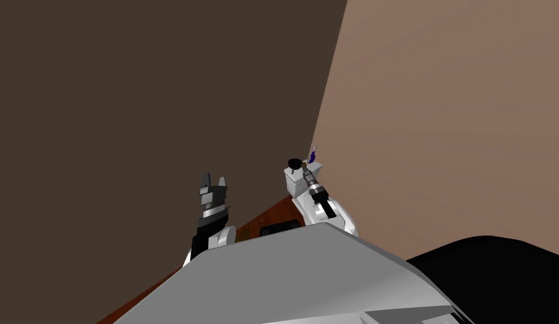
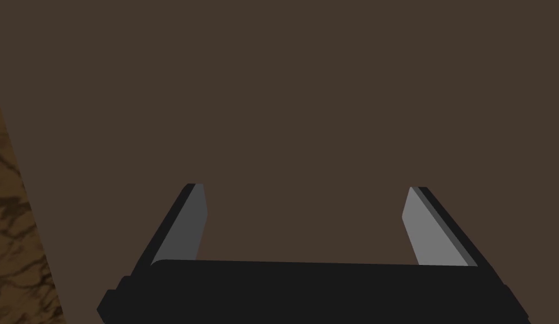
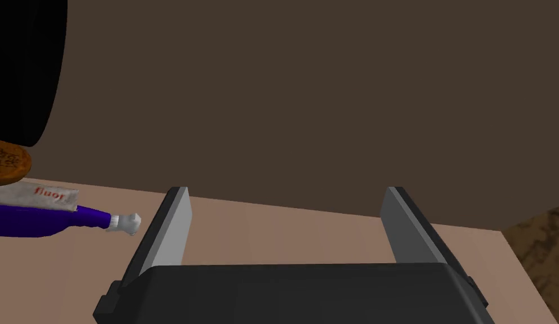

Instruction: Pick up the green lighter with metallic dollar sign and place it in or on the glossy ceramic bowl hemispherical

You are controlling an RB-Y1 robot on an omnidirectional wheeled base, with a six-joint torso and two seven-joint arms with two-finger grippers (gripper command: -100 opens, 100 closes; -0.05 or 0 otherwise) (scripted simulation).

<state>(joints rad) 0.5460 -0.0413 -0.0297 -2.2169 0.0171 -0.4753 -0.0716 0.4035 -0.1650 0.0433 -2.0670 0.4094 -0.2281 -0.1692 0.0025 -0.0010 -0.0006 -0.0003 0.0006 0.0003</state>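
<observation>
A black, rounded, bowl-like thing (image 1: 295, 163) stands on top of a white toilet tank (image 1: 298, 183) in the corner where the dark brown and tan walls meet. In the right wrist view its black curve (image 3: 25, 67) rises off to one side of my right gripper (image 3: 286, 194), above a brown disc (image 3: 8, 163). My right gripper (image 1: 304, 170) reaches over the tank, open, with nothing between its fingers. My left gripper (image 1: 214, 181) is raised in front of the dark brown wall, well left of the toilet, and it is open (image 2: 306, 194) and holds nothing.
A purple toothpaste tube (image 3: 47, 216) with a white cap lies close beside my right gripper, seen as a small purple thing (image 1: 313, 154) at the tank's back. A small black part of my own body shows against the reddish floor by the toilet's base. A black area (image 1: 486, 264) shows at lower right.
</observation>
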